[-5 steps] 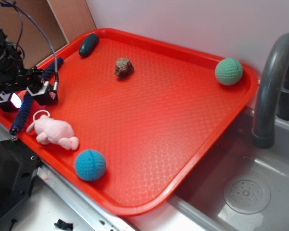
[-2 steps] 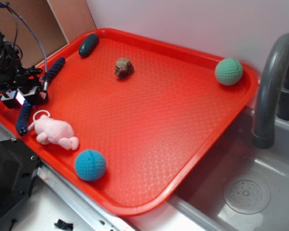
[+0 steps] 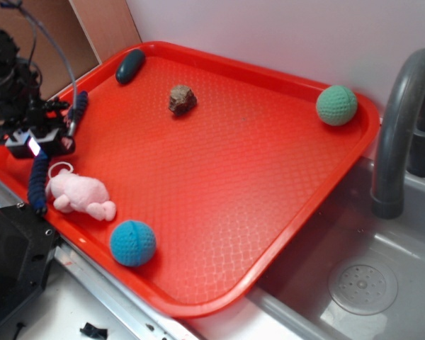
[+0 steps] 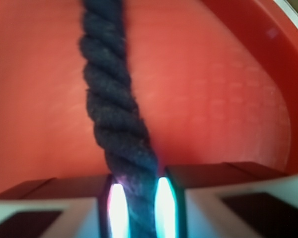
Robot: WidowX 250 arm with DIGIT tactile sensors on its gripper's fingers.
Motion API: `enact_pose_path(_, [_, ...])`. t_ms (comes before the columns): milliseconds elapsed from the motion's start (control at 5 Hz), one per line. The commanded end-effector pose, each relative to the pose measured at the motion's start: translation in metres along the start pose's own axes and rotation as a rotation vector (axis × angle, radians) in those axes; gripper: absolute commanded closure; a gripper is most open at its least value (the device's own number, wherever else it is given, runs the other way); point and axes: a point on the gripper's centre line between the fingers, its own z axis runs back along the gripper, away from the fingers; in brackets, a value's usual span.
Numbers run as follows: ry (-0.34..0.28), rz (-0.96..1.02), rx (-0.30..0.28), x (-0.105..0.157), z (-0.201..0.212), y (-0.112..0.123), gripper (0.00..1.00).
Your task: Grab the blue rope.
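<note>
The blue rope (image 3: pixel 38 178) is a thick, dark navy twisted cord at the left edge of the red tray (image 3: pixel 227 170). My gripper (image 3: pixel 44 145) is shut on its middle. One end lies beside the pink plush toy (image 3: pixel 78 193); the other end reaches toward the back left. In the wrist view the rope (image 4: pixel 114 104) runs from the top of the frame down between the two lit pads (image 4: pixel 118 206), where my gripper (image 4: pixel 137 203) pinches it.
On the tray lie a blue crocheted ball (image 3: pixel 132 242), a green crocheted ball (image 3: pixel 336 105), a brown rock (image 3: pixel 182 99) and a dark teal pebble (image 3: pixel 129 66). A grey faucet (image 3: pixel 397 127) and sink (image 3: pixel 361 283) sit to the right. A wall stands behind.
The gripper has closed on the rope. The rope's lower end has shifted toward the front, to the tray's rim next to the plush toy.
</note>
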Motion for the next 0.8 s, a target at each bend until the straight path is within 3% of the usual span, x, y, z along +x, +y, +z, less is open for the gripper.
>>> enact_pose_path(0, [0.002,-0.32,-0.057,0.009,0.089,-0.055,1.0])
enact_pose_path(400, [0.011,-0.432,-0.181,-0.013,0.136,-0.11,1.0])
enact_pose_path(600, [-0.045,-0.416,-0.143,-0.023,0.146,-0.123,1.0])
